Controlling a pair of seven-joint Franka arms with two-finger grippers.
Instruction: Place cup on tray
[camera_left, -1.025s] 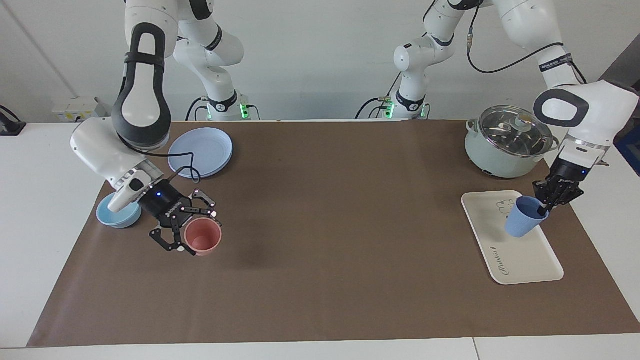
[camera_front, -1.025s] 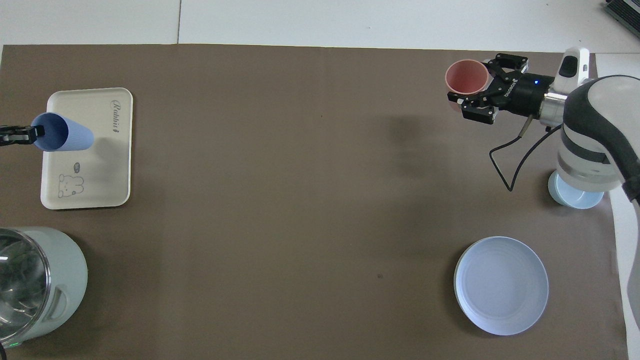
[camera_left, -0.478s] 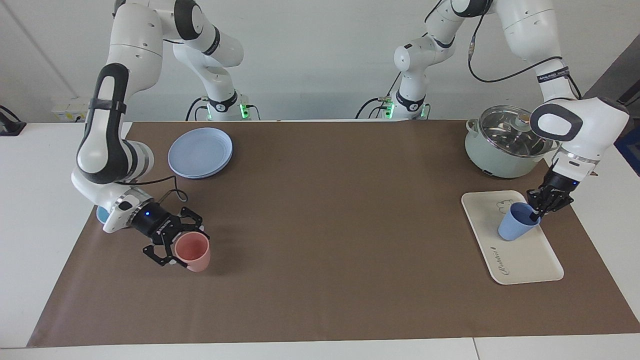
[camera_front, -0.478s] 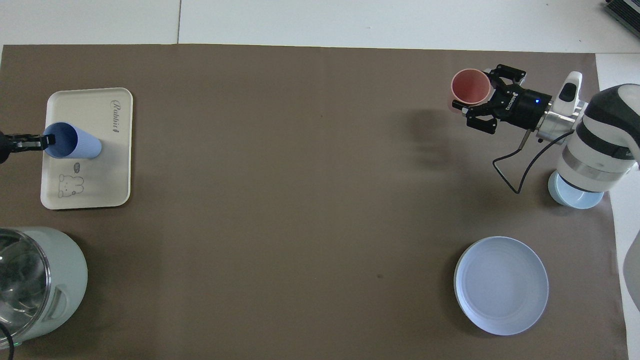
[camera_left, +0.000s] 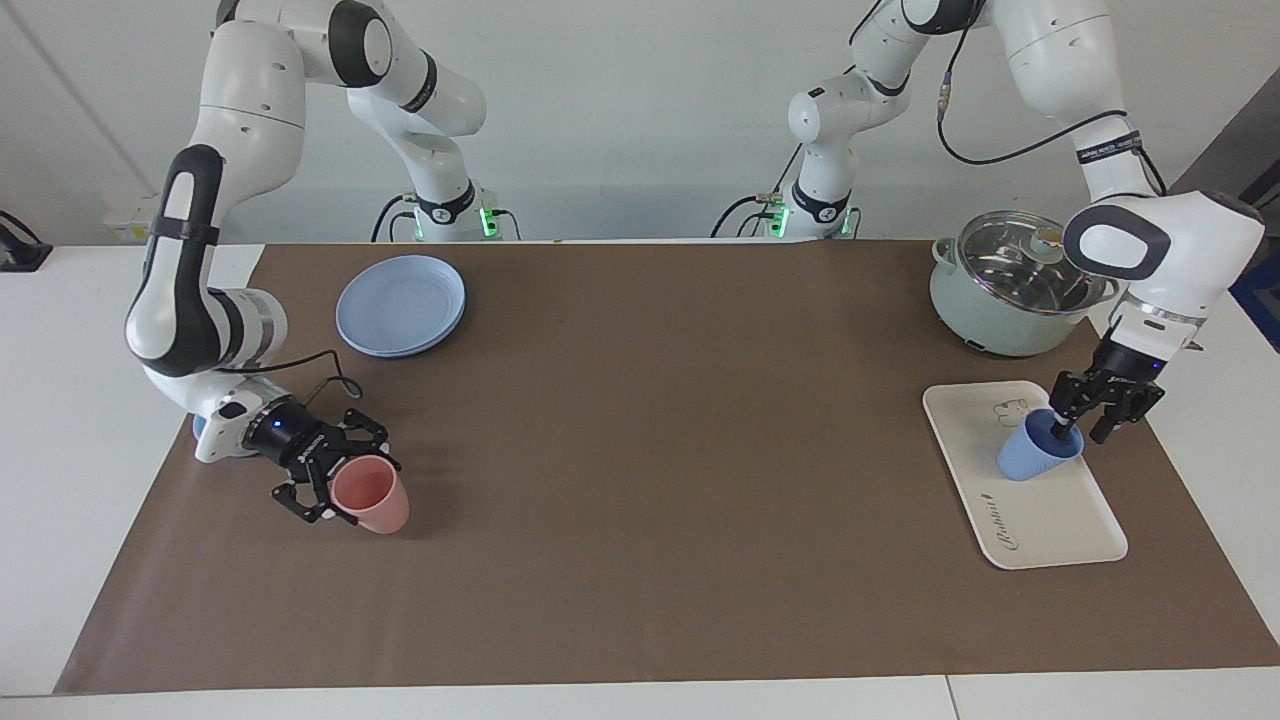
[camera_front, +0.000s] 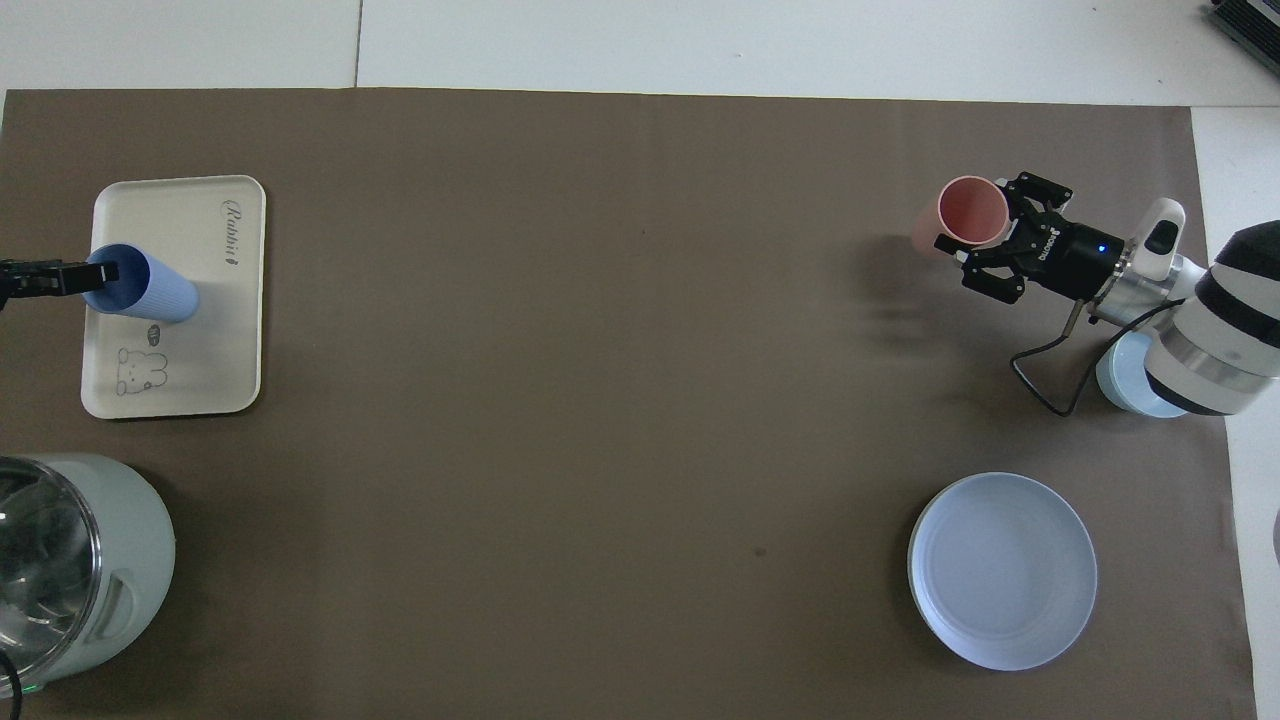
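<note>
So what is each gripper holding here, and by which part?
The left gripper has opened at the rim of the blue cup on the tray. The right gripper grips the pink cup by its sides.

cup (camera_left: 1036, 460) periwinkle | tray (camera_left: 1060, 520) cream, bear drawing | tumbler (camera_left: 368, 494) salmon-pink
</note>
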